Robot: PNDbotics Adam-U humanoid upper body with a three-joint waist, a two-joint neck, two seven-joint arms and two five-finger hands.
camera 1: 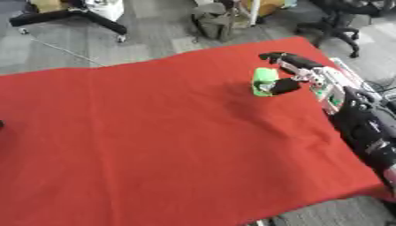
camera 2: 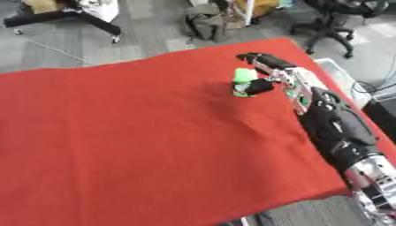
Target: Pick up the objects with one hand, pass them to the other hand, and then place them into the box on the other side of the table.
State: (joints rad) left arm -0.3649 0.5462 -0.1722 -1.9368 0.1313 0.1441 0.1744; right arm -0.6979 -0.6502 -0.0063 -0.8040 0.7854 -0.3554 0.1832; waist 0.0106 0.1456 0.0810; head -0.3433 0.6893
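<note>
no readable text, labels or numbers anywhere.

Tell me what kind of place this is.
Probably an office or lab: grey carpet floor, a black wheeled office chair and a table under a red cloth set up for robot work.

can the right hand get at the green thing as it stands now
Probably yes. The right hand is already at the green object on the red cloth, thumb against its side, fingers stretched past it. Nothing lies between them.
</note>
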